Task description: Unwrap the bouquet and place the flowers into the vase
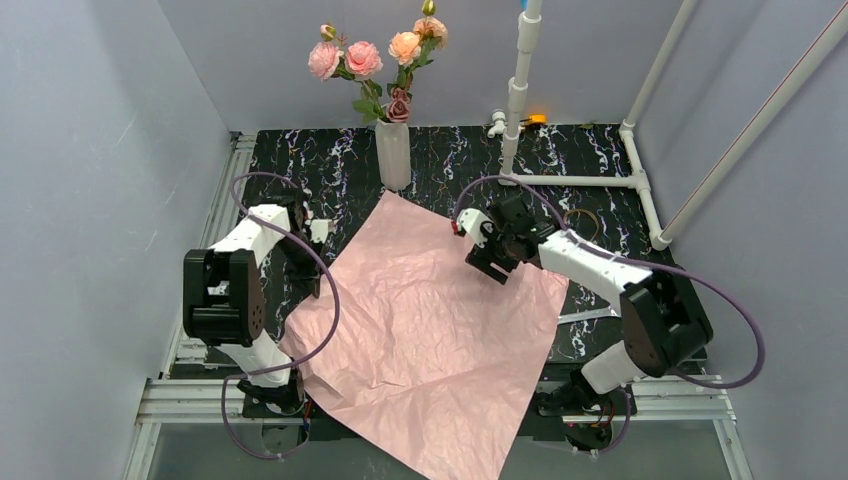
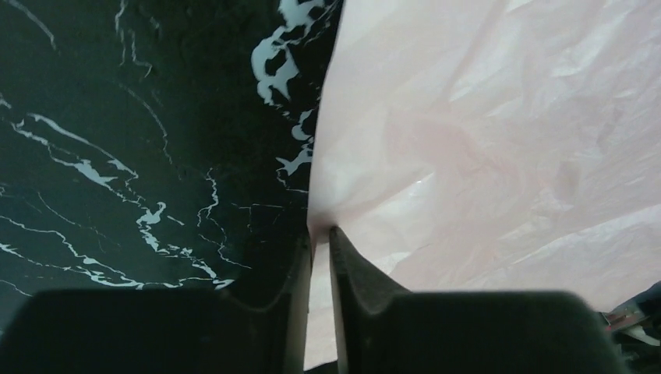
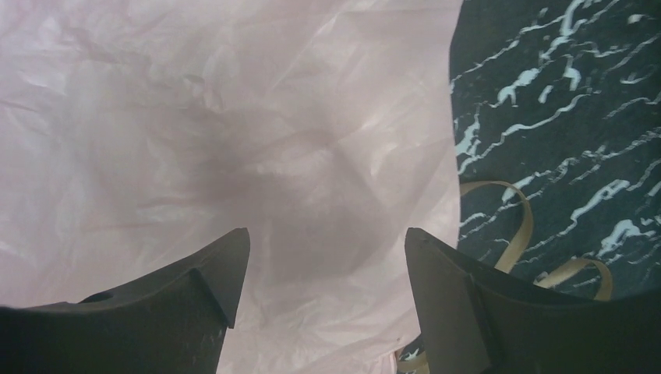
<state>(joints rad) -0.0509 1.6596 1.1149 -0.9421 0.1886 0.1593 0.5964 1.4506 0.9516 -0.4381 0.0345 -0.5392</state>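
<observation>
The flowers (image 1: 372, 62), pink and peach roses with one dark mauve, stand upright in the white ribbed vase (image 1: 393, 155) at the back of the table. The bouquet's pink wrapping paper (image 1: 430, 330) lies spread flat, crinkled, with nothing on it. My left gripper (image 1: 316, 268) is at the paper's left edge. In the left wrist view my left gripper (image 2: 318, 231) is shut on that edge of the paper (image 2: 483, 140). My right gripper (image 1: 490, 268) hovers over the paper's right side. Its jaws (image 3: 323, 234) stand wide open with only paper (image 3: 234, 125) between their tips.
A loose tan ribbon (image 3: 521, 226) lies on the black marbled table (image 1: 460, 160) just right of the paper, also seen as ribbon (image 1: 580, 222) from above. White pipes (image 1: 575, 181) frame the back right. The paper's near corner hangs over the table's front edge.
</observation>
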